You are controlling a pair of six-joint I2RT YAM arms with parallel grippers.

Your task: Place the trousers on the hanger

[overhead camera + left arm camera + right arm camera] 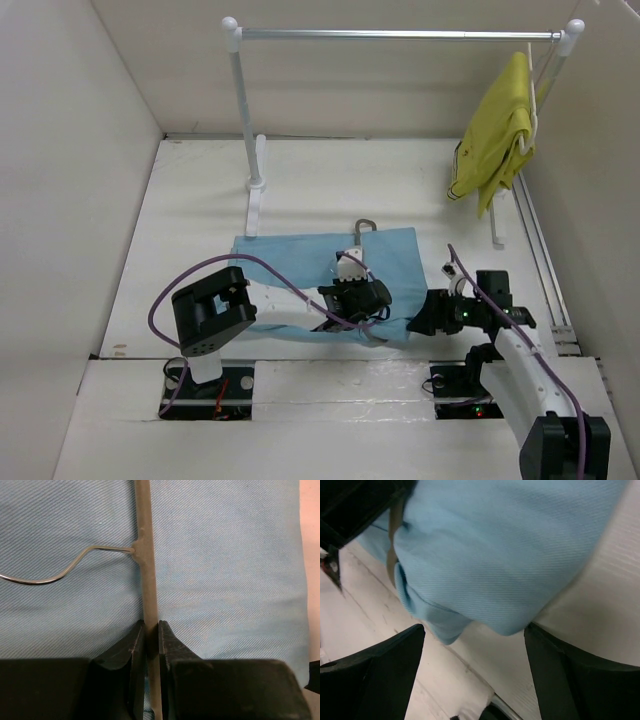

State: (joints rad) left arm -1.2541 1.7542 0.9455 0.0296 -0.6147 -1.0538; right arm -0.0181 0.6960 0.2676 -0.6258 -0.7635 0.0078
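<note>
The light-blue trousers (290, 262) lie folded flat on the table. The hanger lies on them, its hook (365, 227) pointing to the left. In the left wrist view the hanger's straight bar (145, 555) runs over the cloth (225, 570), with the wire hook (60, 573) curving off to the left. My left gripper (151, 635) is shut on that bar; in the top view it (352, 295) sits over the trousers, behind their front edge. My right gripper (475, 650) stands wide open at the trousers' front right corner (495, 545), nothing between its fingers (380, 670).
A clothes rail (400, 34) on white posts spans the back. A yellow-green garment (495, 140) hangs from its right end on a whitish hanger. The rail's left foot (255, 190) stands just behind the trousers. White walls close in on both sides.
</note>
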